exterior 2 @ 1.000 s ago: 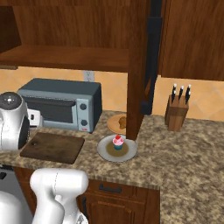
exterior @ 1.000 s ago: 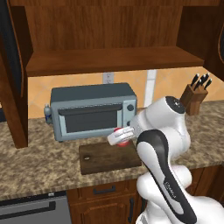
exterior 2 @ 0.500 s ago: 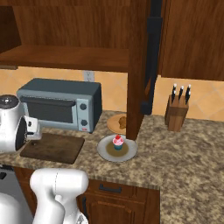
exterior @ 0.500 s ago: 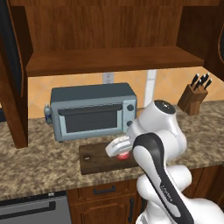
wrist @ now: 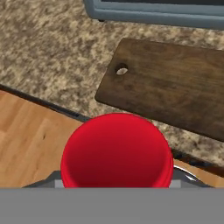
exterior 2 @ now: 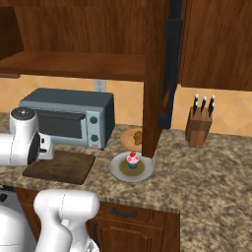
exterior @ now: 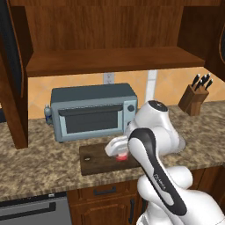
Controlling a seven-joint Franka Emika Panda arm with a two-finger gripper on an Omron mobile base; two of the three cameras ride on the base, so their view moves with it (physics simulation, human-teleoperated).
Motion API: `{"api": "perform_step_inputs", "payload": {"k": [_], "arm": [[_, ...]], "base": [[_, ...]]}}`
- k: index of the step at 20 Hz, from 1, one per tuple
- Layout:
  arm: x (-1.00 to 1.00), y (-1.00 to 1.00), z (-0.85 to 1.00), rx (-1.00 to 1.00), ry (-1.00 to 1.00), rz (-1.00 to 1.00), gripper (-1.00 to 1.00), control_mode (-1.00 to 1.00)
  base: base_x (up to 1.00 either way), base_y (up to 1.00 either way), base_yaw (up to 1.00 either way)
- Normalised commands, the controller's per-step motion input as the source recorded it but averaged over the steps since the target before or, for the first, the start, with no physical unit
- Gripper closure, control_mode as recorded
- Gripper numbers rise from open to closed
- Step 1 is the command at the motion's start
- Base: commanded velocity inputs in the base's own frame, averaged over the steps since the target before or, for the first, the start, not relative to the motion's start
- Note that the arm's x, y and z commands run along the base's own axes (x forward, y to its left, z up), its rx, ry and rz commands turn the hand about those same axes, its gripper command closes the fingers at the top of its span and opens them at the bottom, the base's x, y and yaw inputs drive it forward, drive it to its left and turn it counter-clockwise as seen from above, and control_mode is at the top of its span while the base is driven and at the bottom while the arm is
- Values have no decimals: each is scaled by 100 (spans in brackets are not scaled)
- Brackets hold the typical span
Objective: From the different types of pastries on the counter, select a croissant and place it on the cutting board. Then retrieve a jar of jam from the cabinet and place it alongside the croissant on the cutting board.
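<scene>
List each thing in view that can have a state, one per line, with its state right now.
jar of jam: held in the gripper, above the cutting board's near edge, not set down.
cutting board: bare.
toaster oven: door shut.
cabinet: open, shelf bare.
cupcake: upright on its plate.
croissant: on a plate, partly hidden by the cabinet post.

The scene is evenly and fairly brightly lit, with a flat rendered look and no glare. Soft shade gathers under the cabinet (exterior: 110, 61) shelf and along its far back panel, which reads darker than the counter (exterior: 39, 167). The toaster oven (exterior: 92, 112) throws only a faint shadow to its near side. The base views are slightly soft and coarse. In the hand view the jar of jam (wrist: 117, 151) shows a smooth gradient, and the cutting board (wrist: 175, 96) grain stays crisp.
</scene>
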Motion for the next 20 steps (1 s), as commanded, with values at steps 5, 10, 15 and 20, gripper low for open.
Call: {"api": "perform_step_inputs", "payload": {"k": [5, 10, 15, 20], "arm": [[0, 0, -45, 3, 13, 0, 100, -100], [36, 1, 0, 3, -1, -3, 100, -100], [8, 17, 0, 2, -2, -2, 100, -100], [23, 21, -5, 0, -9, -2, 100, -100]], "base": [[0, 0, 0], [0, 0, 0], [0, 0, 0], [0, 0, 0]]}}
